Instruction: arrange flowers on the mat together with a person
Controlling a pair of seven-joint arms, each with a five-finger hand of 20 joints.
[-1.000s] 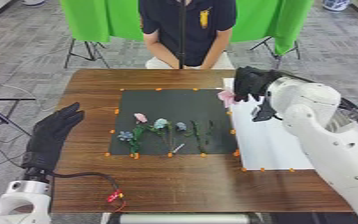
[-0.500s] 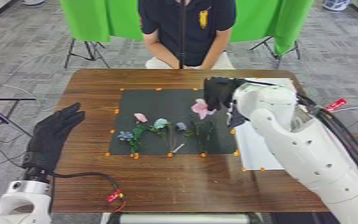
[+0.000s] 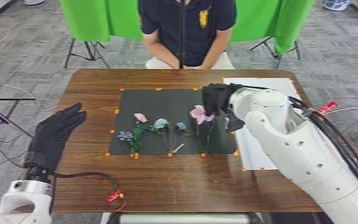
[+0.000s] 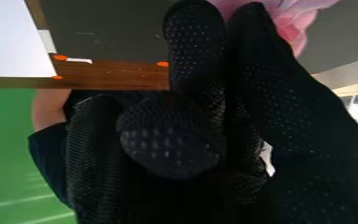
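Smoothly, the right hand point(image 3: 220, 101) brings a large pink flower point(image 3: 199, 114) over the dark mat point(image 3: 153, 102), having swung in from above the white sheet point(image 3: 258, 150), where both are seen a second earlier. Since the frame between, the bloom shifts slightly closer to the robot's side of the table point(image 3: 184, 187). In the right wrist view, two gloved fingers stand straight and close together beside the petals, while others curl in; the exact pinch on the stem is hidden. The left hand point(image 3: 58, 125) holds its place over the table's left edge, fingers extended and relaxed.

The mat, edged with orange tabs point(image 3: 158, 89), bears a row of flowers: a blue one point(image 3: 125, 135) with green leaves, a small pink one point(image 3: 140, 117), a pale blue-green one point(image 3: 160, 123) and a greyish-blue one point(image 3: 181, 126), with green stems point(image 3: 206, 136) beside them.

The large flower, near the mat's right side, shows soft pink, broad petals, translucent in the wrist view, its head bigger than its neighbours'.
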